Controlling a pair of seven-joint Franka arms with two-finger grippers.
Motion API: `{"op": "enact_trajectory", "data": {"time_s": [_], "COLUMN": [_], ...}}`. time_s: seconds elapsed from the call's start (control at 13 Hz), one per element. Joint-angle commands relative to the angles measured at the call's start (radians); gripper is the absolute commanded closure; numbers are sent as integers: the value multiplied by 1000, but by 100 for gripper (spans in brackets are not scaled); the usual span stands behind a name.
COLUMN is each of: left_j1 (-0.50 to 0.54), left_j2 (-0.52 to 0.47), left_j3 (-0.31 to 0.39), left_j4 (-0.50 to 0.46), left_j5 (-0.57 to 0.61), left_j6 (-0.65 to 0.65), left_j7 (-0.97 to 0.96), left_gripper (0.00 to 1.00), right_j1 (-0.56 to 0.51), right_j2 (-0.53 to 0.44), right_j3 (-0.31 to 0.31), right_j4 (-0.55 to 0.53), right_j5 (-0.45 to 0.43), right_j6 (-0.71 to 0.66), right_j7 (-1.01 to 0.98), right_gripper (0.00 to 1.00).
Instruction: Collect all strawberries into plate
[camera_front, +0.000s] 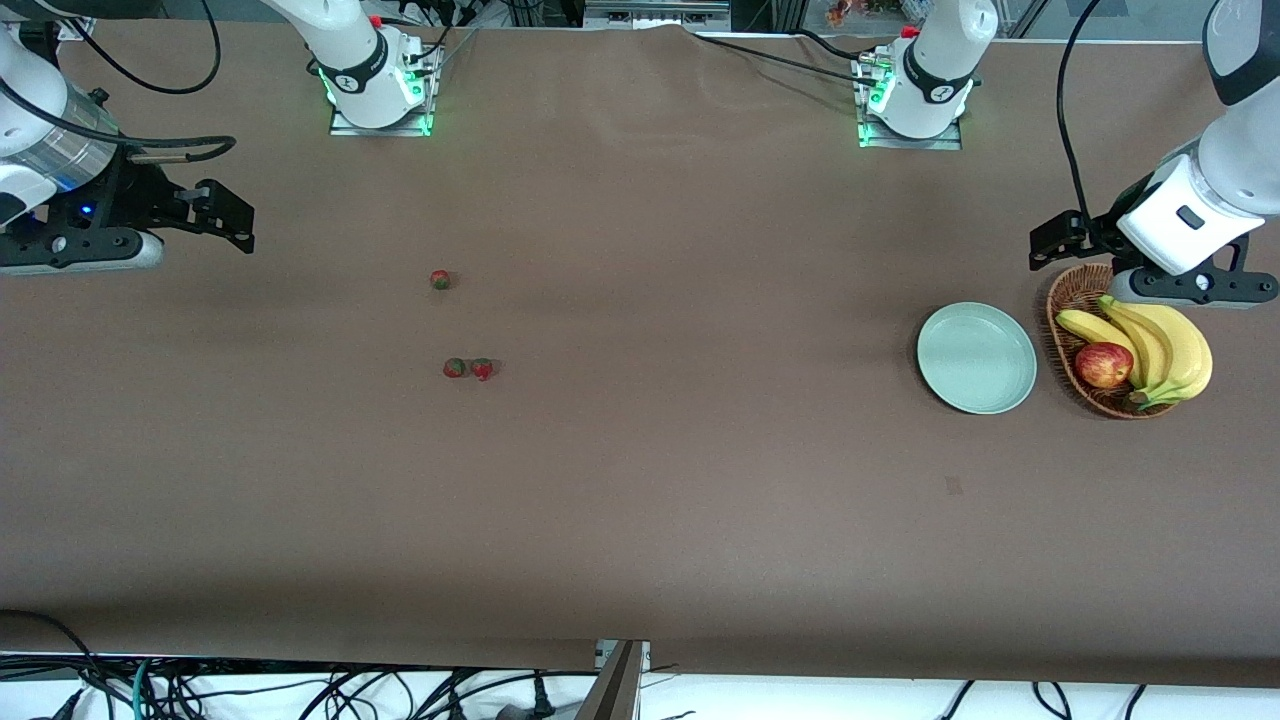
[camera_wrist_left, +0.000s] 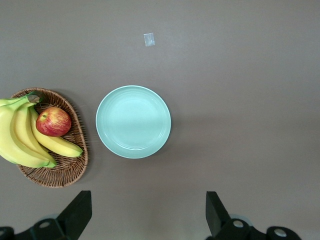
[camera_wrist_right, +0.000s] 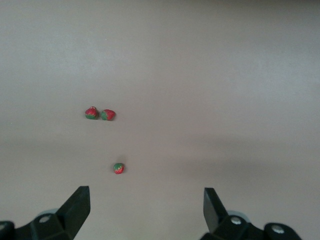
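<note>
Front view shows three strawberries on the brown surface toward the right arm's end: one strawberry lies alone, and nearer the camera a pair, berry and berry, sit just beside each other, apparently touching. The plate lies well apart from them toward the left arm's end, bare, just beside a wicker basket that holds bananas and an apple. The right pincer hangs over the surface at the right arm's end, holding nothing; in the right wrist view its fingers stand wide apart, with the single strawberry and the pair all on the surface ahead of it. The left pincer hangs over the basket's rim farthest from the camera; the left wrist view shows its fingers spread wide and empty, with the plate, basket, bananas and apple below, plus a small pale scrap on the surface near the plate.
</note>
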Motion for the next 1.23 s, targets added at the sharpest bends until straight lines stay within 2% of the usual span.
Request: {"op": "enact_trajectory", "data": {"time_s": [0.0,0.46,0.62,0.85,1.0,1.08,1.16], "left_j1": [9,14,14,14,14,14,14], "left_j2": [1,2,2,2,2,2,2], "left_j3": [-8,-7,-7,-6,-7,-6,-6], "left_j4": [10,10,10,10,10,10,10], "left_j5": [-16,-32,-32,-32,-32,-32,-32], "left_j6": [-3,-3,-3,-3,-3,-1,-1], "left_j7": [19,19,19,19,19,19,19], "left_gripper": [0,0,0,0,0,0,0], "right_j1": [-10,-8,-2,21,44,44,47], "right_j2": [7,7,10,75,96,96,86], "right_j3": [4,-4,1,7,7,7,9], "right_j4": [15,37,21,9,-75,-160,-266], "right_j5": [1,-1,-13,25,85,140,152], "right_j6": [-6,-15,-82,-144,-89,-15,105], "right_j7": [6,-8,-31,-80,-77,-73,-70], "right_gripper": [0,0,0,0,0,0,0]}}
